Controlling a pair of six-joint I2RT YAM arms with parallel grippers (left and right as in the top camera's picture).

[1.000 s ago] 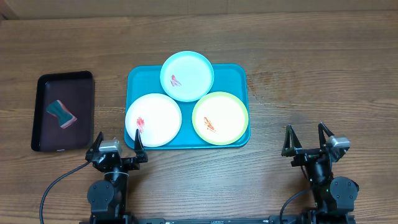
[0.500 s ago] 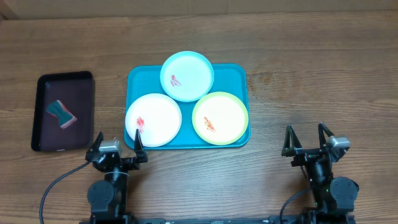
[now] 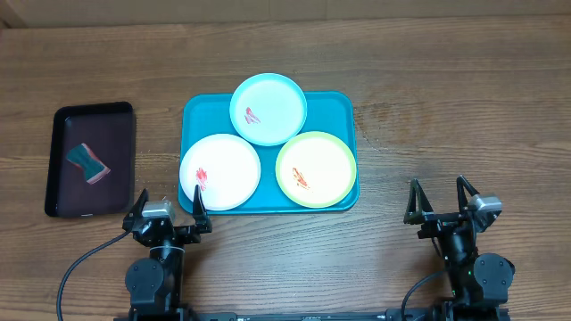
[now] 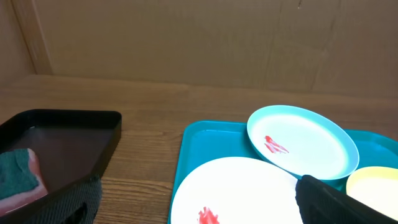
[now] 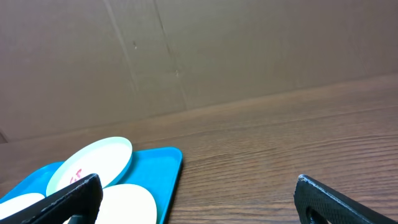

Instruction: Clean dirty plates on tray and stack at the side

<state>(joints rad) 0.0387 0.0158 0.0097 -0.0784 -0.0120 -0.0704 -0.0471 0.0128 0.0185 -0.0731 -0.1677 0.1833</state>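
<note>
Nothing has moved over the last second, so you're looking at a true standing start. Far left on the counter (image 3: 464, 98) sits the black tray (image 3: 94, 107) with the sponge (image 3: 88, 164) lying in it, untouched. Just right of that, near the front edge, your left pincer (image 3: 169, 194) is parked with its jaws spread as wide as they go and nothing between them. It points at the near left corner of the turquoise tray (image 3: 335, 107). On that tray you have the white plate (image 3: 220, 171) front left with a red smear. The light blue plate (image 3: 268, 108) is at the back, overhanging the far rim, and also shows a red smear. The yellow-green plate (image 3: 317, 169) sits front right with an orange streak. All three are close together and none is stacked at the side. Well off to the right, your right pincer (image 3: 437, 192) is likewise gaping wide and empty, clear of the tray. With both arms idle and every plate dirty, no part of the job is done. Your likely opener is the left arm going for the sponge, which is on its side.
</note>
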